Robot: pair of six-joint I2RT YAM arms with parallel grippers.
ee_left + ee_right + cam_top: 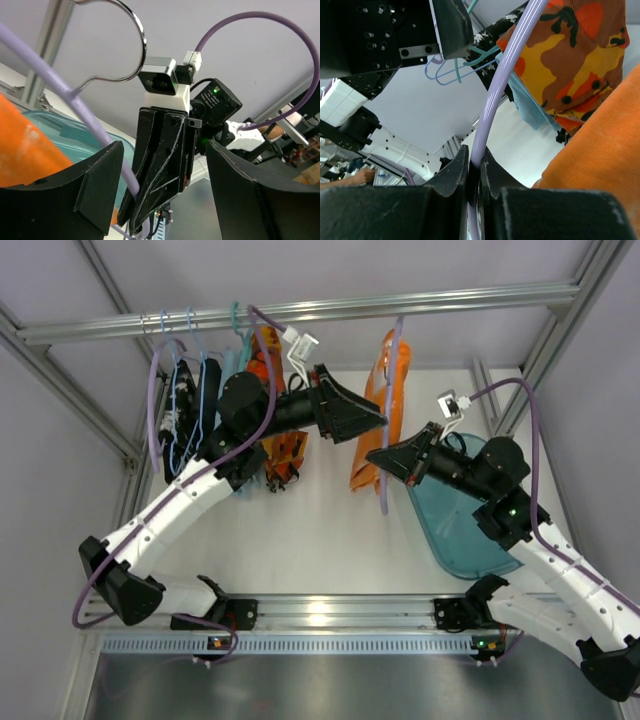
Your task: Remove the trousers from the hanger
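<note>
Nearest the lens in the right wrist view, the black fingers of the right gripper are seen pressed together on the thin pale lilac plastic hanger, whose bar rises from between them toward the upper middle of the frame. Bright plain-orange fabric trousers fill the lower right of that view, just beside the clamped bar. An orange, yellow and black camouflage-patterned garment is hung behind them at the upper right, with a light blue garment below its left edge. Light blue wire-like hangers and a teal hanger are seen left of the lilac bar. In the left wrist view the left gripper is held with its fingers wide apart and nothing is gripped between them. The right gripper is framed in the gap, and the hanger's curved metal hook is shown at the upper left. A label with small white print is carried on a black housing of the right arm beside a green light, but its writing is too small to be read. In the top view the trousers are draped on the hanger just below the silver metal rail, right of centre, with one gripper tip at either side of them. Whether the hook rests on the rail cannot be told. A translucent teal tray lies on the white table at the lower right.
</note>
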